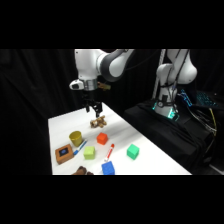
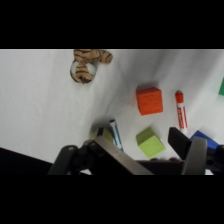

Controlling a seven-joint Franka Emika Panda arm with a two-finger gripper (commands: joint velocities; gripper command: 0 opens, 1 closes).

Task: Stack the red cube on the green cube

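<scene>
The red cube (image 1: 102,138) (image 2: 149,100) sits on the white table near its middle. Further right and nearer the front stands the green cube (image 1: 132,151), which shows only as a sliver at the right edge of the wrist view (image 2: 221,87). My gripper (image 1: 93,107) (image 2: 140,137) hangs open above the back of the table, over a striped tiger toy (image 1: 97,121) (image 2: 87,64). It is behind the red cube, well apart from it, and holds nothing.
A red marker (image 1: 109,151) (image 2: 180,110) lies between the two cubes. A yellow-green cube (image 1: 89,152) (image 2: 150,142), a blue cube (image 1: 107,168) (image 2: 202,136), a yellow cup (image 1: 76,137), a blue pen (image 2: 115,132) and a brown box (image 1: 64,152) crowd the front left.
</scene>
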